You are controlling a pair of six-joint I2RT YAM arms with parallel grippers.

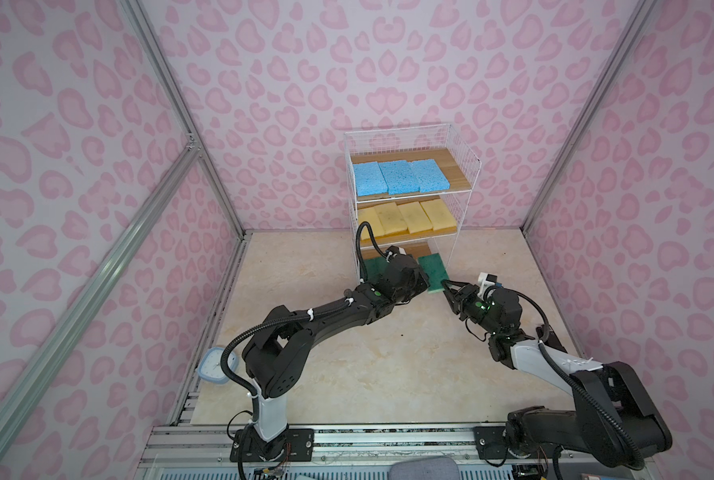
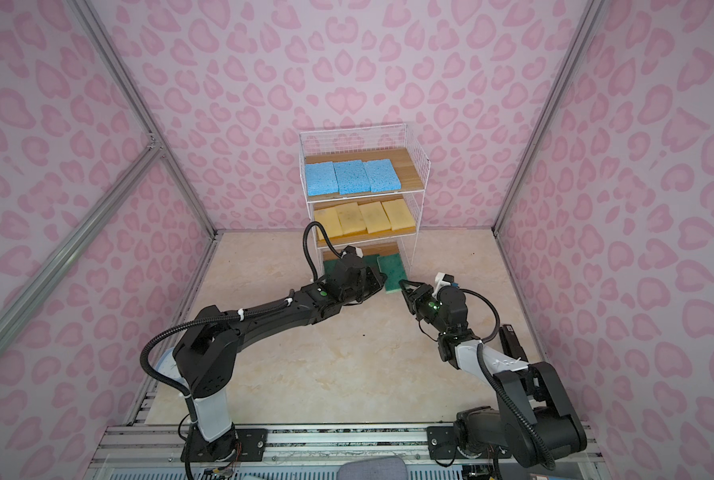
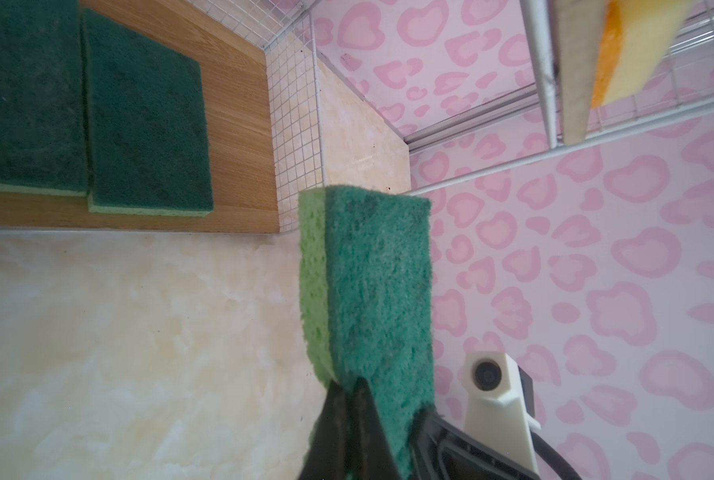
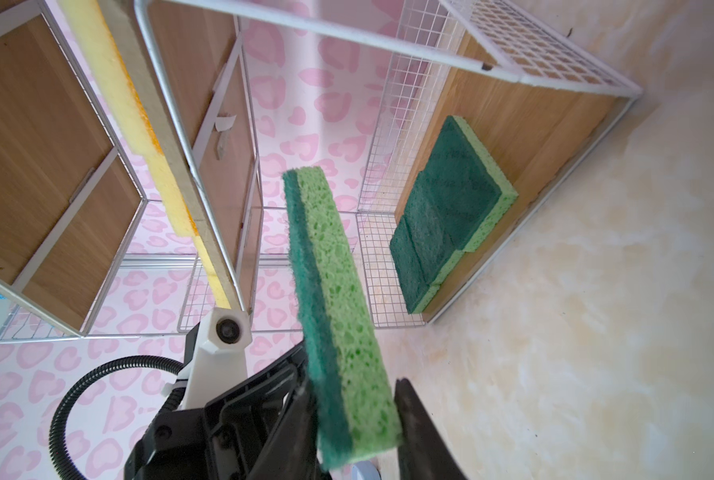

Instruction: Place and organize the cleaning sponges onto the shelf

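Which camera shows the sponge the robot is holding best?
The left wrist view: the sponge is close, its dark face and light edge both clear. The right wrist view shows it close too, mostly its light side. In both top views it is tiny.

Green sponge (image 3: 367, 291) by shelf's (image 1: 450, 164) bottom tier

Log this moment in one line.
left gripper: shut on green sponge | right gripper: jaws straddle same sponge | bottom board: other green sponges
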